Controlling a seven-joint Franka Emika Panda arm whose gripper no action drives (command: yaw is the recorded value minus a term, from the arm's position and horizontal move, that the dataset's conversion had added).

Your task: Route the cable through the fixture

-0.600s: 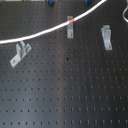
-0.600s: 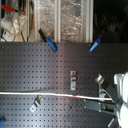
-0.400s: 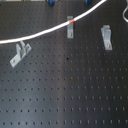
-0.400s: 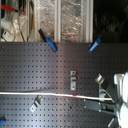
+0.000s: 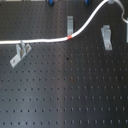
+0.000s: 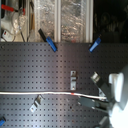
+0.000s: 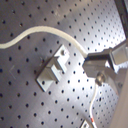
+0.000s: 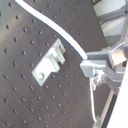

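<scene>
Mostly blurred | pincer point(image 7: 102, 62) clamped on cable point(image 7: 45, 31) | cable's end cut off in first exterior view

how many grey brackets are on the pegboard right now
3 in the first exterior view: left bracket under the cable, middle bracket beside the red band, right bracket apart. None seems hidden.

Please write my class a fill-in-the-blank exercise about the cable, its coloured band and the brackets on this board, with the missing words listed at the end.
1. The cable is ____ in colour.
2. A short ____ band circles the cable.
3. In the first exterior view, ____ grey brackets stand on the board.
4. The gripper is shut on the ____.

Missing words: white; red; three; cable
</scene>
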